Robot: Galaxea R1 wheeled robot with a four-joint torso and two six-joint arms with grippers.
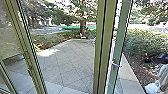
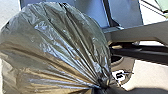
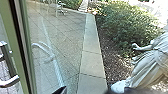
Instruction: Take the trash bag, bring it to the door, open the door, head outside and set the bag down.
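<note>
Trash bag (image 2: 57,45): large in left wrist view, thin shiny plastic, bulging, gathered into a tight neck (image 2: 103,84). Judged soft, slippery, probably fairly light for its bulk, contents unknown; film could tear on an edge. Best hold: the gathered neck, not the loose side, which would slide or stretch. Left gripper: opening can't be told, hold on the neck can't be confirmed. Right gripper: opening and any hold, can't tell.

Left wrist view gives the bag's folds and neck. Head view gives the wider layout: green frame of the door (image 1: 106,47), paving (image 1: 67,57) beyond, tree (image 1: 83,25) farther off. Right wrist view gives a closer metal handle (image 3: 10,82), glass, bushes (image 3: 120,25) and pale draped statue (image 3: 147,62) beside the paved strip.
</note>
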